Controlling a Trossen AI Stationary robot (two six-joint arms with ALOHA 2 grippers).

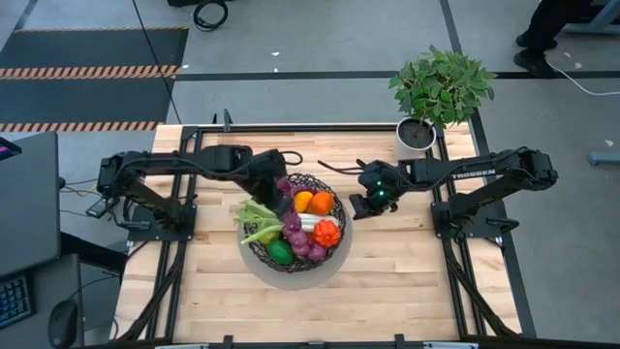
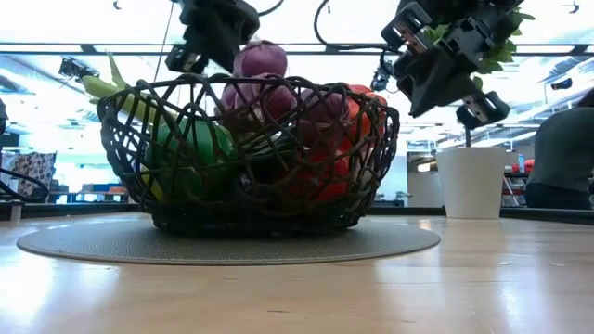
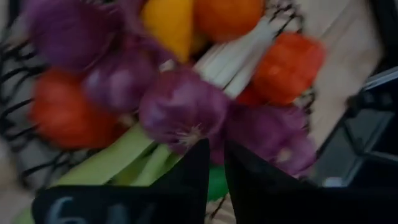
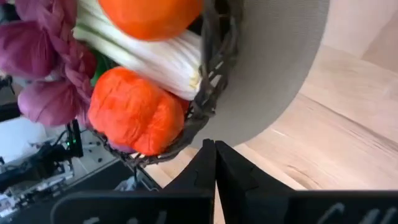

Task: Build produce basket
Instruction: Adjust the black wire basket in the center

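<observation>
The dark woven wire basket [image 1: 335,254] stands on its pale round base mid-table, filled with produce. It holds a purple onion bunch [image 1: 294,229], a green-white leek [image 1: 256,219], orange peppers [image 1: 312,202], a red pepper [image 1: 326,233] and a green pepper [image 1: 280,252]. My left gripper [image 1: 279,190] hangs over the basket's far left part, just above a purple bulb [image 3: 183,112], its fingers almost together. My right gripper [image 1: 357,204] is shut and empty, above the table just right of the basket rim [image 4: 214,93]. My left gripper points down at the purple bunch from above; nothing shows in the narrow slit between its fingers [image 3: 198,168]. I cannot tell whether the fingertips touch the bulb below them.
A white pot [image 1: 415,134] with a leafy plant stands at the far right corner, behind my right arm. Bare wood lies in front of the basket toward the near edge. A person shows at the right in the low view [image 2: 561,158].
</observation>
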